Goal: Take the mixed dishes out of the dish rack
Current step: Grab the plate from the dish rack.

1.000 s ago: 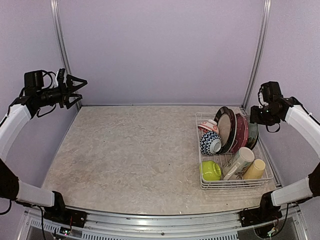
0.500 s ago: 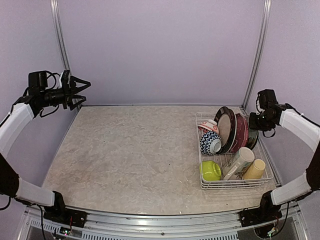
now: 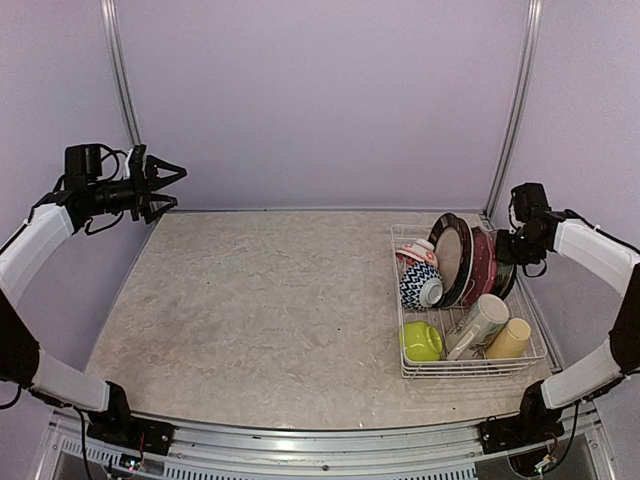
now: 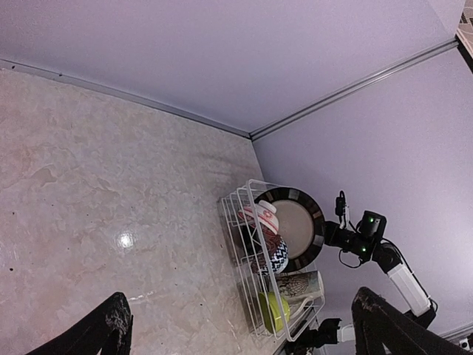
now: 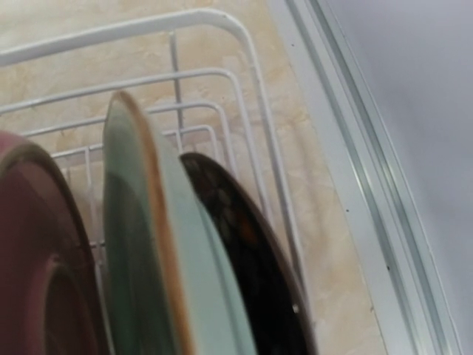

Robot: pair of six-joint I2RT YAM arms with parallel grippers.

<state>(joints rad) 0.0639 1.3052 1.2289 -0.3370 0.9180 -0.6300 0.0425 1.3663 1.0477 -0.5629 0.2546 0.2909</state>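
Observation:
The white wire dish rack (image 3: pixel 404 372) stands at the table's right. It holds upright plates: black-rimmed cream (image 3: pixel 452 255), dark red (image 3: pixel 483 266) and grey (image 3: pixel 506 272). It also holds a red-patterned bowl (image 3: pixel 417 251), a blue-chevron bowl (image 3: pixel 420 287), a lime-green bowl (image 3: pixel 421 341), a cream mug (image 3: pixel 478 325) and a yellow mug (image 3: pixel 509 340). My left gripper (image 3: pixel 168 184) is open and empty, high at the far left; the rack (image 4: pixel 238 222) shows in its view. My right gripper (image 3: pixel 507 248) hangs just above the grey plate (image 5: pixel 140 237); its fingers are hidden.
A dark patterned plate (image 5: pixel 244 266) stands to the right of the grey one, close to the rack's right side wire. The right wall and metal rail (image 3: pixel 505 120) run close beside the rack. The marble tabletop (image 3: pixel 260 300) spreads left of the rack.
My right gripper has come down and left, close over the plates at the back of the rack. My left gripper has drifted slightly right and down.

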